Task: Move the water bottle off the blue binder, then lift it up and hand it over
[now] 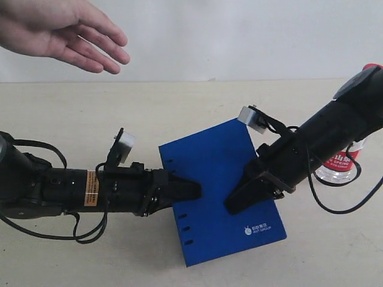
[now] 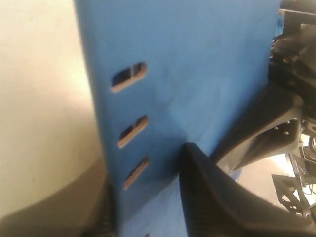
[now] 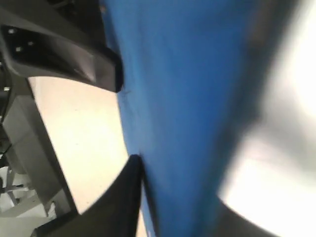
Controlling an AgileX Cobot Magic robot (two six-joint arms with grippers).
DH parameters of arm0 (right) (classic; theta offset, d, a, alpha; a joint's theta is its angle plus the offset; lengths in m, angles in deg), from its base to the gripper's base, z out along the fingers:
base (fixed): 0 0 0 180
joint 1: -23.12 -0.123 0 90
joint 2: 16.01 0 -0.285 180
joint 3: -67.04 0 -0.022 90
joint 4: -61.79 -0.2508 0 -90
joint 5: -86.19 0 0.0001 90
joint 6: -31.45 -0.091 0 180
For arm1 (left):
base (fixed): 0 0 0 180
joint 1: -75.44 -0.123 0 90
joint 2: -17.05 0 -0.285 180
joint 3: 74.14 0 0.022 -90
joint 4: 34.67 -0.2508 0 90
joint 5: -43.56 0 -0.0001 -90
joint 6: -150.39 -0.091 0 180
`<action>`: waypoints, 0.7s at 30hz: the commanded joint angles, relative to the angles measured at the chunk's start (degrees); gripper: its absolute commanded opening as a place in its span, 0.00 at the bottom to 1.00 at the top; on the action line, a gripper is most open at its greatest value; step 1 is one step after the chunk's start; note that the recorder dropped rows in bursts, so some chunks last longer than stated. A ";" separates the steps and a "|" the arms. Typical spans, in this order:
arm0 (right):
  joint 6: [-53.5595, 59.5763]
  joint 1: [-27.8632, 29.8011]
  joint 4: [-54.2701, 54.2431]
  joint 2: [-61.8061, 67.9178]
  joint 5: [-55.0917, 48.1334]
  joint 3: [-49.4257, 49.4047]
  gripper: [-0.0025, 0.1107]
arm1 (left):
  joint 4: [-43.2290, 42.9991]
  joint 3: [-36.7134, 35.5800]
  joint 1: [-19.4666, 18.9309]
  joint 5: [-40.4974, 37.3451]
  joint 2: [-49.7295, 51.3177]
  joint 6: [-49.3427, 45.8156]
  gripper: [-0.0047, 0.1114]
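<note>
Exterior view, far left of the blue binder (image 1: 215, 161): a bare human hand (image 1: 63, 36) hangs palm-down in the air with loose fingers, well apart from the binder and above the counter (image 1: 179, 101).

Next, the left arm (image 1: 54, 188) lies low along the counter. The left gripper (image 1: 192, 190) meets the binder's left edge, just above a row of slots (image 1: 186, 228) in that edge. Left wrist view: one finger (image 2: 212, 197) lies over the binder's (image 2: 197, 59) blue face, a dark shape shows under the edge on the other side, and the slots (image 2: 129, 77) run beside it. The gripper sits roughly half-wide astride the edge. Cannot tell if it clamps the binder or is just around it.

The binder sits mid-counter, skewed, one corner pointing away from the camera, with a white logo (image 1: 254, 229) near its right front corner. Flat or tipped up: cannot tell.

Then the right gripper (image 1: 234, 206) slants down astride the binder's right edge. Right wrist view: its two fingers (image 3: 94, 59) stand narrowly apart, the blue binder fills the gap, and both tips are against the binder (image 3: 197, 98); cannot tell if they grip it. That view is blurred past the binder.

Last, the water bottle (image 1: 342, 166) is right of the binder, off it and apart from it. It stands upright on the counter, mostly hidden behind the right arm (image 1: 335, 128). Its red-and-white label and clear base show.
</note>
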 commanded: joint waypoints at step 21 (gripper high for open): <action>-8.36 -0.13 12.42 -2.13 22.22 0.09 0.56 | -24.85 1.04 -12.66 8.27 -0.80 -1.54 0.08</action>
